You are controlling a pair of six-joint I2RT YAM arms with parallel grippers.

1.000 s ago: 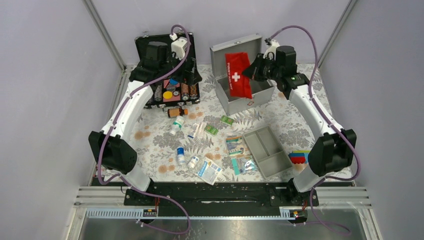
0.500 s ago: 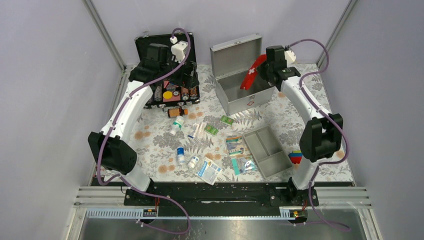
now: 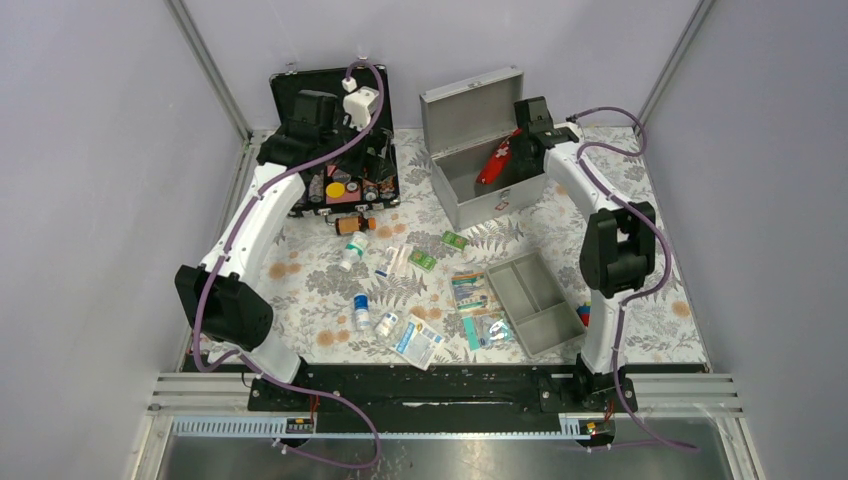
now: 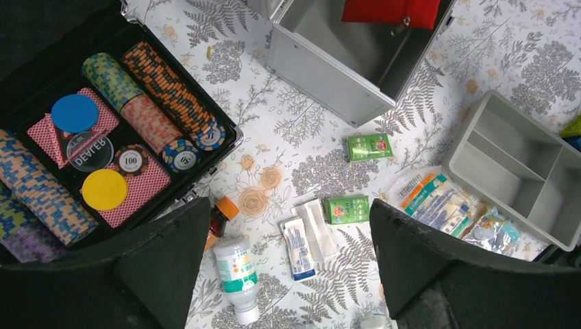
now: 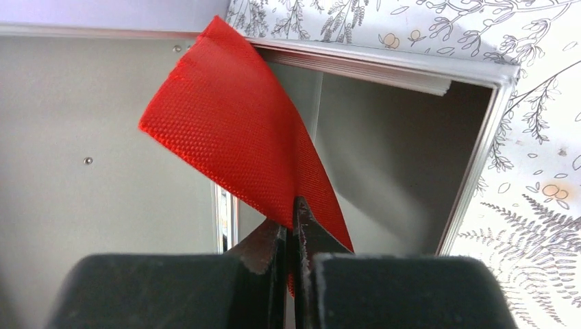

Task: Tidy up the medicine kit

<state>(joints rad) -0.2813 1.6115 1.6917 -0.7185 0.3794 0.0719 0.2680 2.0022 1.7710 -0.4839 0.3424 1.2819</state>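
Observation:
The grey metal medicine kit box (image 3: 470,190) stands open at the back, lid up; it also shows in the left wrist view (image 4: 322,68). My right gripper (image 3: 518,140) is shut on the flat red pouch (image 3: 496,158) and holds it edge-on over the box's inside; the right wrist view shows the pouch (image 5: 240,130) pinched between the fingertips (image 5: 301,219). The grey divided tray (image 3: 533,300) lies on the cloth at front right. My left gripper (image 3: 375,150) is open and empty, high above the black chip case (image 3: 340,180).
Loose supplies lie on the fern-print cloth: a white bottle (image 4: 235,273), an orange-capped brown bottle (image 4: 220,212), two green boxes (image 4: 368,146), sachets (image 4: 308,233), bandage packs (image 4: 438,202), small vials (image 3: 362,310). Coloured items (image 3: 584,314) sit by the right arm.
My right gripper has swung the red pouch from flat-on above the box to edge-on and lower into the box. The left arm has barely moved.

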